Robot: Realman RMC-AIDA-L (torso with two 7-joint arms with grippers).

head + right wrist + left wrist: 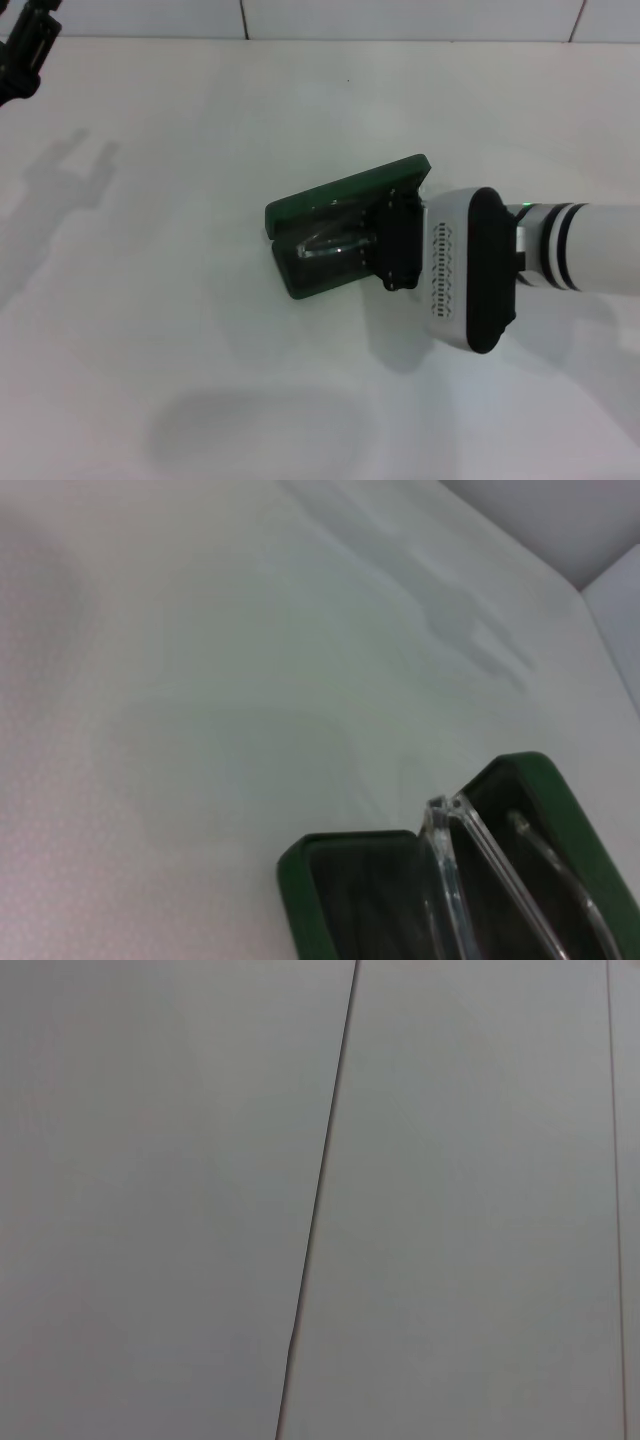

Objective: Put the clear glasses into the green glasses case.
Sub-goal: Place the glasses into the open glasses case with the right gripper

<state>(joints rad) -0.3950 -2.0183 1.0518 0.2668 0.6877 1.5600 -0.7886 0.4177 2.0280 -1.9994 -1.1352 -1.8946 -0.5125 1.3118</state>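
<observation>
Clear glasses (pixel 455 860), light, slick, brittle, lie in the green glasses case (pixel 330 215) mid-table; right hand (pixel 385 245) grip unreadable; hold by frame corner.

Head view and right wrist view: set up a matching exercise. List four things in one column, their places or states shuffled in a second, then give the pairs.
1. clear glasses
2. green glasses case
3. right gripper
4. left gripper

A. open on the table
B. raised at the far left corner
C. inside the case
D. over the case's right end

Pairs: 1-C, 2-A, 3-D, 4-B
</observation>
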